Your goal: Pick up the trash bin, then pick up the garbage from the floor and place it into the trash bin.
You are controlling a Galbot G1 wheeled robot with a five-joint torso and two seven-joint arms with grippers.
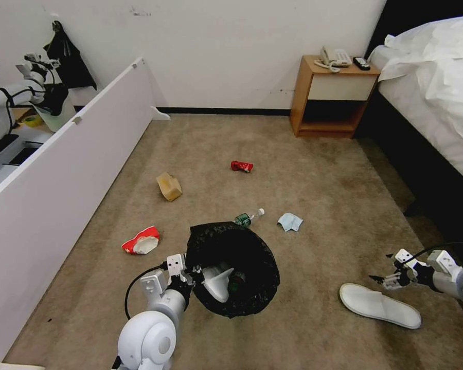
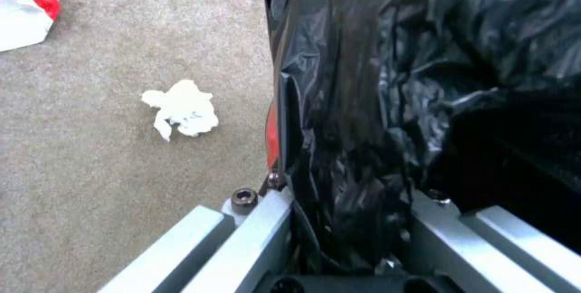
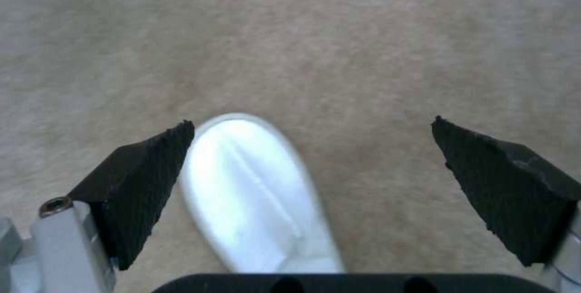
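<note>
Left tool (image 1: 194, 276) is clamped on the rim of the trash bin (image 1: 242, 257), pinching the black liner, with a white slipper and a bottle already inside. Just past that tool's outer side a white tissue (image 2: 181, 110) sits on the carpet, a red-white paper cup (image 1: 140, 240) farther off. Right tool (image 1: 383, 280) hangs with its pads (image 3: 145, 179) spread wide over another white slipper (image 1: 379, 306), closer to one pad.

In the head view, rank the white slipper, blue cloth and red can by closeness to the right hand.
1. White slipper, on the carpet just beside the open right hand.
2. Blue cloth, farther out, right of the bin.
3. Red can, far mid-floor.
</note>
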